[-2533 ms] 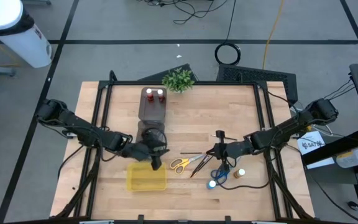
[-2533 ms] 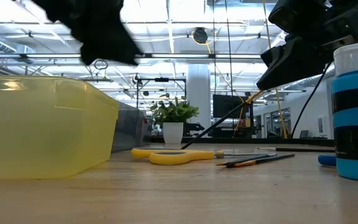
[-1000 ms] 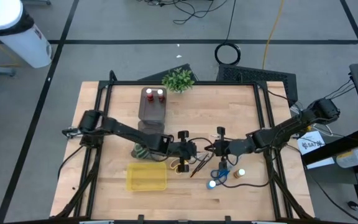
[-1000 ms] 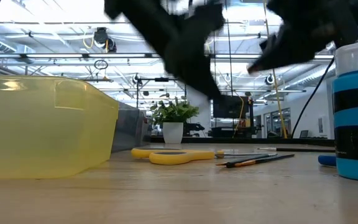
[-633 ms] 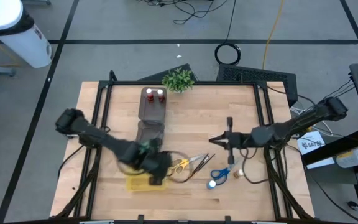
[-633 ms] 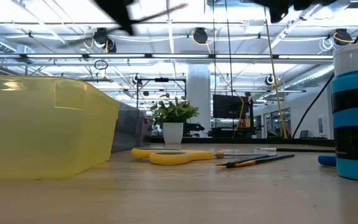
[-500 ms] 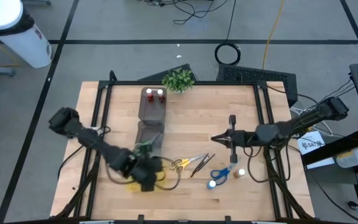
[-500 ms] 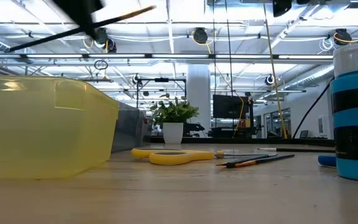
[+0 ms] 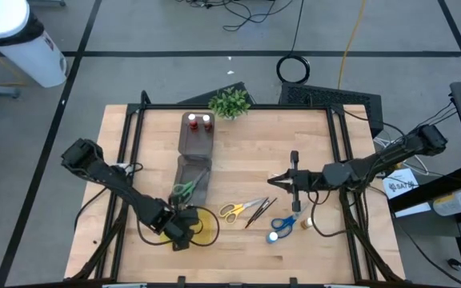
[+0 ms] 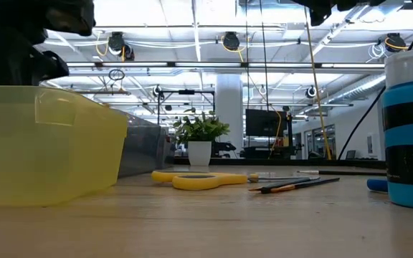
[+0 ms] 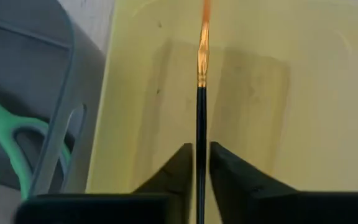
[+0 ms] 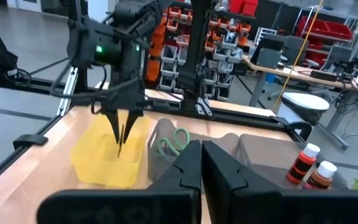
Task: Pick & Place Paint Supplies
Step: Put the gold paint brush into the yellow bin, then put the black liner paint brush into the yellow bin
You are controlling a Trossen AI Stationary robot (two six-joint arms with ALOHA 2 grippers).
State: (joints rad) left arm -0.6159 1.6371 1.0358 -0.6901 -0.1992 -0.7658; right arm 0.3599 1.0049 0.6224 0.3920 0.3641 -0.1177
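— Where is your left gripper (image 11: 197, 163), and what has it got?

— Mine sits over the near-left part of the counter (image 9: 238, 176), starting to open around a thin dark brush (image 11: 200, 118). The brush runs straight out past my fingertips, its orange tip aimed into the yellow tray (image 11: 303, 112) directly beneath. So the drop is downward, with the brush's long axis roughly upright.

— And the right gripper (image 12: 201, 163)?

— It waits above the right half of the counter, fingers nearly together and holding nothing, as far as I can judge. The left is plainly the nearer arm to the tray.

— What is left to collect?

— Further right along the counter: yellow scissors (image 9: 231, 211), two more brushes (image 9: 256, 211), blue scissors (image 9: 283, 222) and two small paint bottles (image 9: 310, 222). Beyond the tray, green scissors (image 9: 184, 190) already lie in the grey organiser (image 9: 192, 164), with two white-capped bottles (image 9: 199, 119) at its far end.

— Which view helps most?

— My wrist view shows the brush centred over the tray floor; from above my arm hides that. The right wrist view shows the brush hanging above the tray, though I cannot tell how close.
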